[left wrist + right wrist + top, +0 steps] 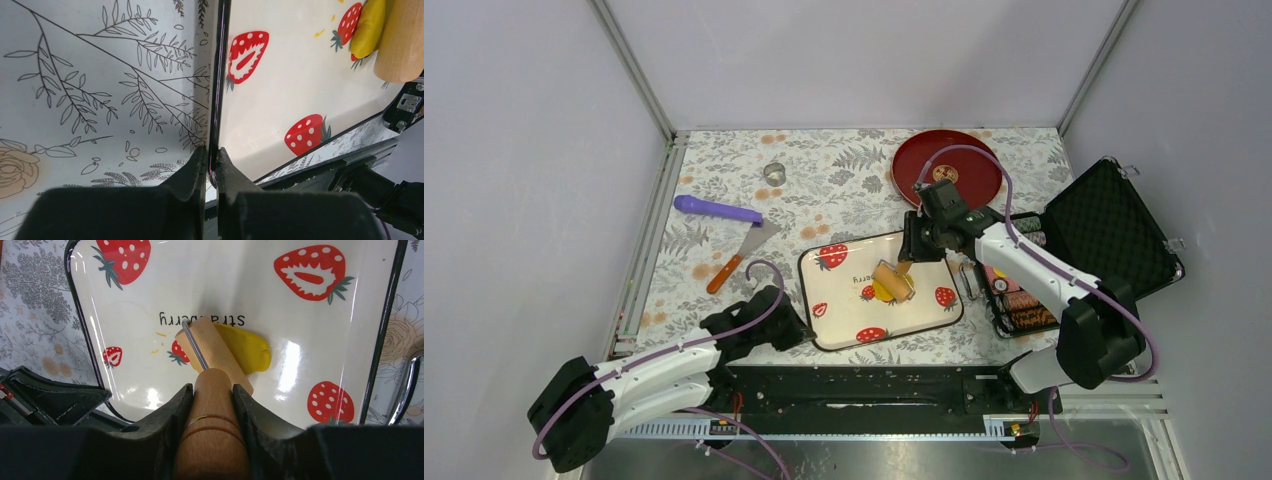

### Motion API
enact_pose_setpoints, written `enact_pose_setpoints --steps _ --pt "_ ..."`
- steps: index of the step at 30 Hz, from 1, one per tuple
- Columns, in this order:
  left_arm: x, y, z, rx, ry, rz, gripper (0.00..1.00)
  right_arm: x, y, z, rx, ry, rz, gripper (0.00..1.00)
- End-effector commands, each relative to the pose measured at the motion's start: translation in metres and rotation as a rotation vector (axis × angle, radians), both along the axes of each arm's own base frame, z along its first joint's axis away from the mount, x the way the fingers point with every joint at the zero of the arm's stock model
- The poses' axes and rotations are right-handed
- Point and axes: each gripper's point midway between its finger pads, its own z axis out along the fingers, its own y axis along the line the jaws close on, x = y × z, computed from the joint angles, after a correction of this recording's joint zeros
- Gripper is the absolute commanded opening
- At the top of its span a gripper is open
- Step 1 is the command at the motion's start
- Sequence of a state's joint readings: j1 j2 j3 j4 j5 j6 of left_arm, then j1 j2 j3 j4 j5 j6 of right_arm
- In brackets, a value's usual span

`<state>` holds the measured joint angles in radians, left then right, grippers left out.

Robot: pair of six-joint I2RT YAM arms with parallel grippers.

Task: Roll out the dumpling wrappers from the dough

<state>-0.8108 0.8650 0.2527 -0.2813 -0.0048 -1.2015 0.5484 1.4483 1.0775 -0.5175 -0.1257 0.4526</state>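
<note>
Both arms (1024, 262) wear white shells, black joints and purple cables (969, 148).

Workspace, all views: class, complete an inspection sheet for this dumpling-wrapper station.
Surface: floral tablecloth, strawberry tray on it.
Job's things: yellow dough, one lump, on the tray under a wooden roller.
Clutter: red plate, spatula, purple handle, metal ring, open black case.
Tools: left tool shut on the tray's rim; right tool shut on the roller's handle.
Cables: purple cables along both arms.
Surroundings: plain grey walls.
</note>
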Motion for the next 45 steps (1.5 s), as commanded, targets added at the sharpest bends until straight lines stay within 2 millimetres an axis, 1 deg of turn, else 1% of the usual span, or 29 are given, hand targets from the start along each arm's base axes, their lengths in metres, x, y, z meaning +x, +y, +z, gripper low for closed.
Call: enact_pose_setpoints --steps 1,8,18,27,34,37,40,42,45 --pt "-0.005 0.015 -0.014 0.074 0.031 0.023 0.00 0.007 0.012 0.009 0.081 -0.031 -0.015 0.00" --pt "-0.006 0.016 -0.015 0.070 0.030 0.025 0.00 -0.001 0.005 -0.021 0.048 0.022 -0.019 0.00" --pt "-0.006 0.015 -0.015 0.068 0.031 0.026 0.00 -0.021 0.004 -0.049 0.049 0.106 0.004 0.00" --pt "-0.006 0.016 -0.015 0.068 0.030 0.028 0.00 -0.024 0.002 -0.057 0.022 0.139 0.010 0.00" --pt "-0.006 0.016 -0.015 0.068 0.031 0.030 0.00 -0.030 -0.001 -0.060 -0.059 0.130 0.058 0.00" --pt "-0.006 0.016 -0.015 0.066 0.030 0.030 0.00 -0.030 0.006 -0.055 -0.052 0.117 0.077 0.00" --pt "-0.006 0.016 -0.015 0.067 0.031 0.029 0.00 -0.027 0.016 -0.038 -0.015 0.092 0.095 0.00" --pt "-0.006 0.016 -0.015 0.066 0.030 0.030 0.00 -0.024 0.025 -0.017 0.039 0.066 0.115 0.00" --pt "-0.006 0.016 -0.015 0.068 0.032 0.029 0.00 -0.019 0.038 0.028 0.137 -0.014 0.144 0.00"
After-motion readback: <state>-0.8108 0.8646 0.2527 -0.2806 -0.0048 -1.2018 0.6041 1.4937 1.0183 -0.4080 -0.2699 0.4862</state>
